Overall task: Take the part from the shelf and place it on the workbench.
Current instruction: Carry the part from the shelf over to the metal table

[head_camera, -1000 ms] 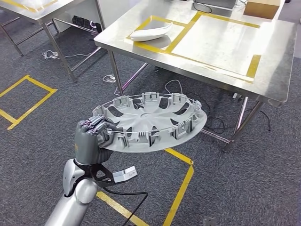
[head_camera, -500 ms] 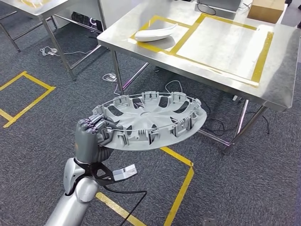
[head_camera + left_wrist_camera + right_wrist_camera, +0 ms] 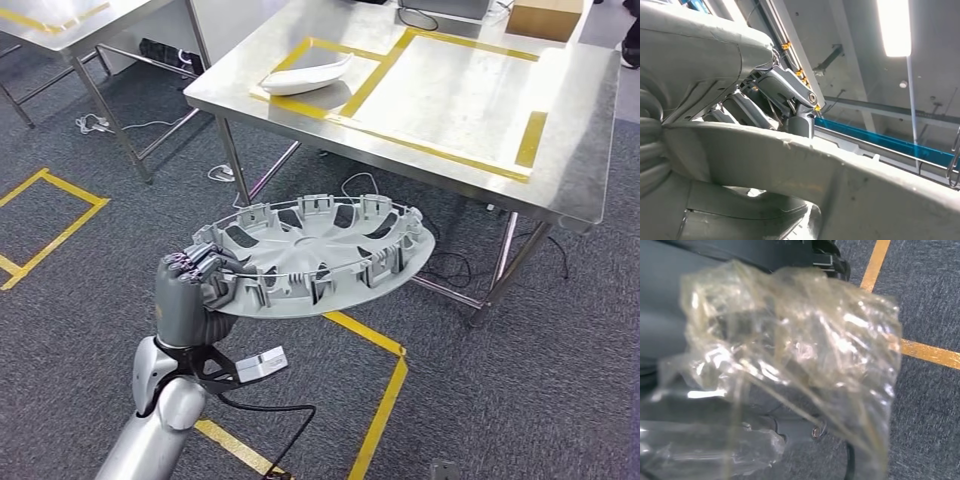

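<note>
A grey plastic wheel cover (image 3: 324, 255) with its ribbed inner side up is held roughly level above the carpet. My left hand (image 3: 185, 295) grips its near left rim, fingers curled over the edge. In the left wrist view the cover's rim (image 3: 828, 175) runs across the picture with my fingers (image 3: 783, 90) hooked over it. The steel workbench (image 3: 589, 120) stands ahead and to the right, its near edge just beyond the cover. My right hand (image 3: 753, 365) hangs over the floor under crinkled clear film that hides its fingers.
A white curved part (image 3: 306, 73) lies in a yellow-taped square on the workbench, beside a larger taped rectangle (image 3: 453, 90). A cardboard box (image 3: 547, 15) sits at the far edge. Another steel table (image 3: 68, 25) stands at the left. Cables (image 3: 362, 185) lie under the bench.
The whole view has shifted a little, so the camera moved; the workbench now sits slightly lower and further left. My left hand's hold on the wheel cover is unchanged.
</note>
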